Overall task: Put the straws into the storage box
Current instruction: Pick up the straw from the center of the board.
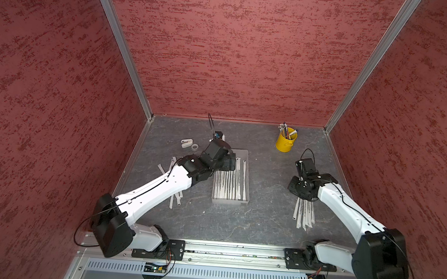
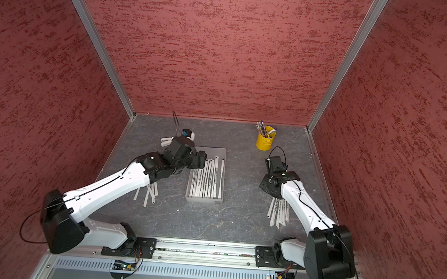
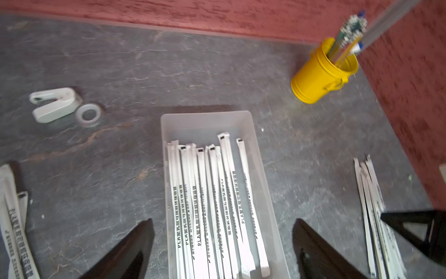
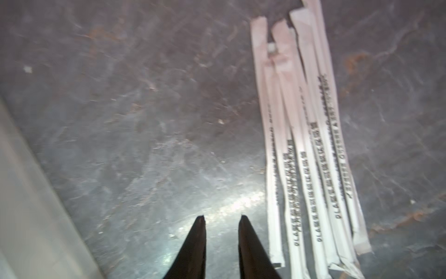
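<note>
So the left tool (image 3: 223, 223) is spread wide and empty, hanging over the storage box (image 3: 207, 123), which sits about mid-tabletop (image 1: 264, 226). The right tool (image 4: 222, 217) shows only a narrow gap with nothing in it. It's over bare surface just beside the loose pile (image 4: 309, 145) near the right edge. Another bunch (image 1: 176, 196) lies toward the left edge, partly under the left arm (image 1: 159, 187).

My worry is that pile on the right. The straws overlap, so a pinch could grab several or just skid off the flat paper. The box also looks barely longer than a straw, so one carried in crooked probably ends up bridging the rim.

The straws (image 3: 210, 193) already in the box lie side by side. Their long axis follows the box's, running from the near edge to the far edge. The right pile points roughly the same way, slightly fanned. The left bunch is crossed at angles.
</note>
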{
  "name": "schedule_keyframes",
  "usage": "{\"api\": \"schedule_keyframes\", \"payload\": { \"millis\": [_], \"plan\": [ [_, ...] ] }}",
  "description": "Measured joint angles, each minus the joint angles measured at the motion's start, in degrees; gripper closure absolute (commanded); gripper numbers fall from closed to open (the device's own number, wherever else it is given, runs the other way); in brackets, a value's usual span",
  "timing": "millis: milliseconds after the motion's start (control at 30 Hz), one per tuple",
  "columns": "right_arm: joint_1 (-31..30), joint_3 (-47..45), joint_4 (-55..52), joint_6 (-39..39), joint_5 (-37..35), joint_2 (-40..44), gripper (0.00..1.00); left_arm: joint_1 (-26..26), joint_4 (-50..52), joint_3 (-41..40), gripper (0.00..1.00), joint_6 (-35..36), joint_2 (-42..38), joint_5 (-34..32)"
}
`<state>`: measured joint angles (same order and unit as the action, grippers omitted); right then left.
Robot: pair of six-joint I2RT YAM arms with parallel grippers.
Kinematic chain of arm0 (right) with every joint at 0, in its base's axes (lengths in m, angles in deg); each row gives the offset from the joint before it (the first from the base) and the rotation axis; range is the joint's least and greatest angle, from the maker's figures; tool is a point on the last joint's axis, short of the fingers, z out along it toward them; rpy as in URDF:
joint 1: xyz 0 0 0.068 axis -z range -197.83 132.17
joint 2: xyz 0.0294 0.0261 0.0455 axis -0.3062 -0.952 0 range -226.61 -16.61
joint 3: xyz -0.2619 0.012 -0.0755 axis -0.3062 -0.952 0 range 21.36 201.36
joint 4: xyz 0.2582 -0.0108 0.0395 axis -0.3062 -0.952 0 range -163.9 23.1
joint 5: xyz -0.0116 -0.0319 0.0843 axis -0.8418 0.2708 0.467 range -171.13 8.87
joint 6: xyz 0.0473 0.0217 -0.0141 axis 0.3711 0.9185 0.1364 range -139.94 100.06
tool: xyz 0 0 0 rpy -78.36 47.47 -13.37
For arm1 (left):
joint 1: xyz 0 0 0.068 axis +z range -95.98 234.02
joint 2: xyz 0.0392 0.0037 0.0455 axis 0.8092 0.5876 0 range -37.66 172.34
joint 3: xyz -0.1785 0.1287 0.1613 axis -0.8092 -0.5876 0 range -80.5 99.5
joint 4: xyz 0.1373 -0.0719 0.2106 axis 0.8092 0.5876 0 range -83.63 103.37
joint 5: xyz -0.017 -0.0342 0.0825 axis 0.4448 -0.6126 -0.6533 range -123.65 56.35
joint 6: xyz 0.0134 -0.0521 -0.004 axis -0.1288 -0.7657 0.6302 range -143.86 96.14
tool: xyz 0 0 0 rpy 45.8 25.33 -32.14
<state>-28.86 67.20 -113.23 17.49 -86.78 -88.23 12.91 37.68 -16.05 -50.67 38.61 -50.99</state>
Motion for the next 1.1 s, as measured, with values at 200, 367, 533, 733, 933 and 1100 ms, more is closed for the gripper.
{"api": "schedule_keyframes", "payload": {
  "millis": [200, 367, 533, 733, 933, 1100],
  "plan": [
    [3.72, -2.95, 1.33, -0.85, -0.09, -3.45, 0.75, 7.85, -2.69, -12.76, 0.00, 0.76, -2.95, 2.86],
    [3.91, -3.76, 3.72, -1.05, -0.11, -6.62, 0.75, 8.24, -4.94, -15.69, 0.01, 0.04, -3.52, 6.47],
    [4.26, -5.09, 5.51, -1.11, -0.44, -8.22, 0.75, 8.24, -7.02, -15.72, 0.01, -0.79, -3.41, 8.66],
    [4.37, -5.84, 6.67, -1.62, -0.44, -9.90, 0.78, 8.13, -8.39, -15.72, 0.02, -0.98, -2.32, 9.99],
    [2.95, -5.33, 8.63, -2.40, -0.22, -10.86, 0.87, 8.04, -8.63, -15.82, 0.02, -0.98, -1.42, 10.43],
    [-5.79, 0.79, 9.29, -2.32, -1.79, -17.46, 0.91, 8.11, -8.61, -15.91, 0.02, -0.98, -1.22, 9.79]
  ]
}}
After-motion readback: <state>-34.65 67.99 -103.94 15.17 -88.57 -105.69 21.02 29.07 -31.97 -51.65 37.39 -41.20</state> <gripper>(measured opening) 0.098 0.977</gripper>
